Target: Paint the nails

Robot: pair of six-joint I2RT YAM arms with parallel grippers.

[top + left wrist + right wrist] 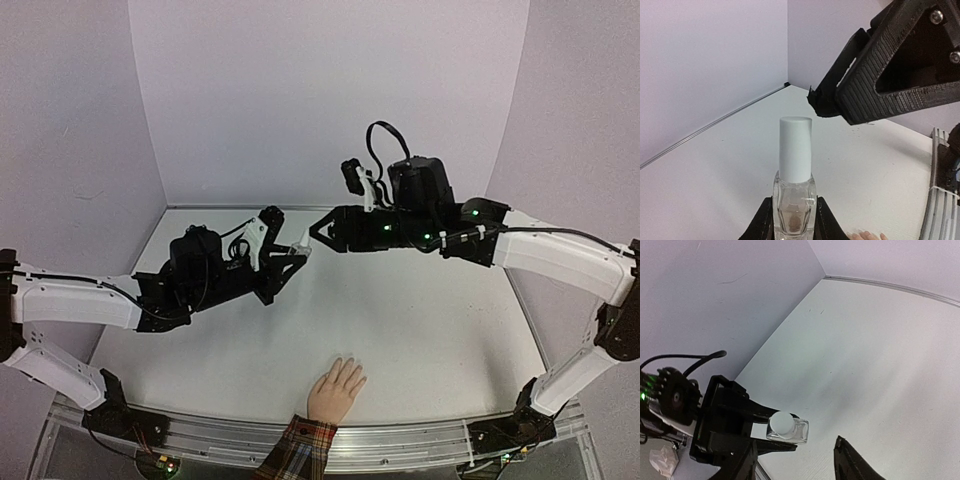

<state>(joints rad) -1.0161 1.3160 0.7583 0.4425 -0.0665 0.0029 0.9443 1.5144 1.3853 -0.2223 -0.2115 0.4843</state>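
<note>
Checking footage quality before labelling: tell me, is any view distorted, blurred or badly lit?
Top external: wide-lens bending bows the table edges, light even, no glare. Left wrist: the bottle is sharp, its base cropped. Right wrist: the bottle looks small and soft, the right gripper's fingers near-black silhouettes.

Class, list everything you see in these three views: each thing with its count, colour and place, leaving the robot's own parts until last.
bottle: one, clear with white cap, in the left claw above the table
hand: one, peach, flat at the table's near edge
cuff: one, red plaid, on the hand's wrist
table: one, white, centre of the top view
walls: three, pale lilac, back and sides
left claw: one, black, shut on the bottle
right claw: one, black, open, near the cap, not touching
</note>
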